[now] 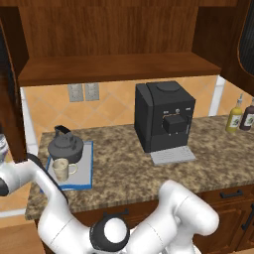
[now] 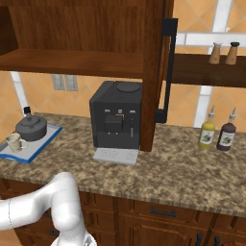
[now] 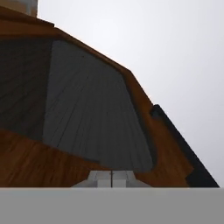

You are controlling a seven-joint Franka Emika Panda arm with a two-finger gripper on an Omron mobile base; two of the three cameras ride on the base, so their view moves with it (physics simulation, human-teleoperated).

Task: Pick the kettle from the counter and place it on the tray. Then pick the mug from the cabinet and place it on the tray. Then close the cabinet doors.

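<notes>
**Kettle and mug on the tray, cabinet doors open**

From my left base camera I see the kettle and the mug both sitting on the tray, which lies at the left end of the counter (mug in front of the kettle, close beside it). The coffee machine stands mid-counter, two bottles off to the right. The cabinet shelf is bare and the right door stands swung outward. On the hand camera, my gripper has its fingertips pressed together, right up against a door's ribbed dark panel, its black bar handle alongside.
</notes>
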